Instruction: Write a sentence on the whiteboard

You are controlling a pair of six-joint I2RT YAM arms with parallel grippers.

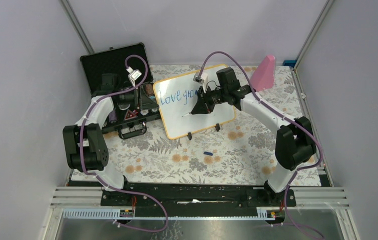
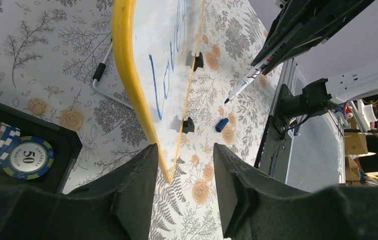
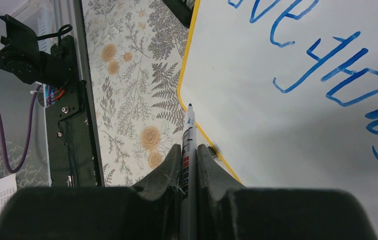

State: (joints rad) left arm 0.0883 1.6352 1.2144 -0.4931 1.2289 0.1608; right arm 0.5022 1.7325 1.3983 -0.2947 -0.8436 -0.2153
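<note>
The whiteboard (image 1: 197,117) with its orange-yellow rim stands tilted on two black feet mid-table. Blue writing (image 1: 179,95) on its top line reads "Love grow". My right gripper (image 1: 200,106) is shut on a grey marker (image 1: 189,113) in front of the board's lower left part. In the right wrist view the marker (image 3: 188,145) sits between the shut fingers (image 3: 171,165), its tip by the board's (image 3: 287,125) rim. My left gripper (image 1: 141,102) is open at the board's left edge. In the left wrist view the rim's (image 2: 126,75) corner lies between the fingers (image 2: 131,195).
An open black case (image 1: 116,62) with poker chips (image 2: 24,157) stands behind the left gripper. A blue marker cap (image 1: 207,153) lies on the floral cloth in front of the board. A pink object (image 1: 263,72) stands at the back right.
</note>
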